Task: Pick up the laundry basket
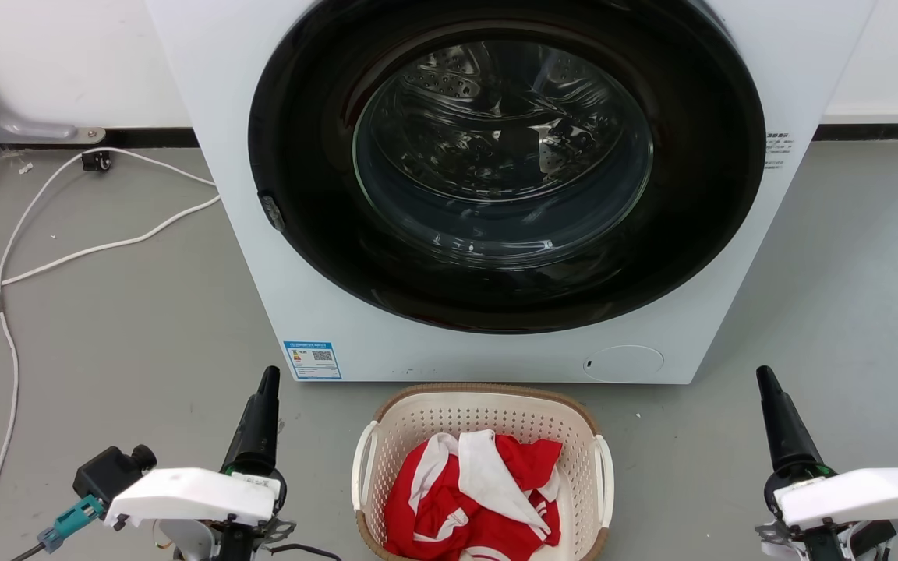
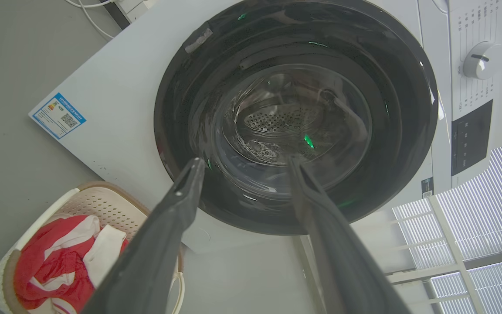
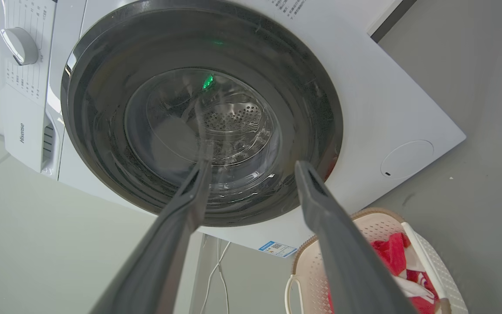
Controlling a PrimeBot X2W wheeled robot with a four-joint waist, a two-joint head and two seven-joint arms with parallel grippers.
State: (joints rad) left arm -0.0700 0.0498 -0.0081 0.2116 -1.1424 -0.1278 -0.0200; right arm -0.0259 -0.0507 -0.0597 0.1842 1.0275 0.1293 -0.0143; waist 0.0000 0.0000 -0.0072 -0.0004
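Cream perforated laundry basket (image 1: 433,425) holding red-and-white cloth (image 1: 496,499) sits on the floor (image 1: 106,327) before a washing machine (image 1: 277,312). The left gripper (image 2: 244,162) and right gripper (image 3: 254,165) flank it, fingers spread, holding nothing.

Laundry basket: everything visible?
The basket is cream-white perforated plastic, rounded-rectangular, with a brown woven-look rim and white side handles. It stands upright on the grey floor, close in front of the washer. A crumpled red-and-white garment lies inside. The head view cuts off its near edge.
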